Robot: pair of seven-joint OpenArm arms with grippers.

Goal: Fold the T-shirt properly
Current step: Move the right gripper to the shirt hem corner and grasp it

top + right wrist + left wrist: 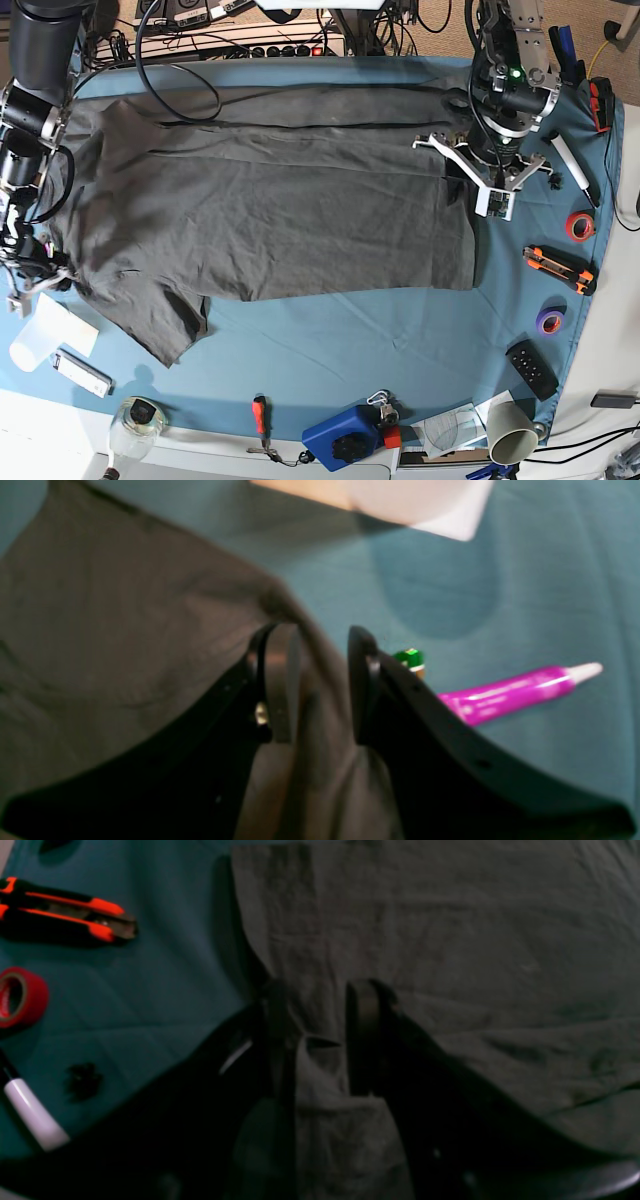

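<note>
- T-shirt [270,215] dark charcoal cotton, matte and wrinkled, spread wide across teal table cloth [330,345] — one sleeve bottom-left.
- Left gripper [320,1040] part open above it.
- Right gripper [322,690] — black fingers part open, holding nothing.

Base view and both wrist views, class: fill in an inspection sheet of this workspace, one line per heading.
Surface: teal table cloth, wrinkled.
Job's things: T-shirt spread out, top edge folded over.
Clutter: orange cutter, red tape roll, purple tube, paper cup.
Grippers: left gripper part open above T-shirt edge; right gripper part open above T-shirt.
Cables: black cables along the back.
Surroundings: power strip behind the table.
</note>
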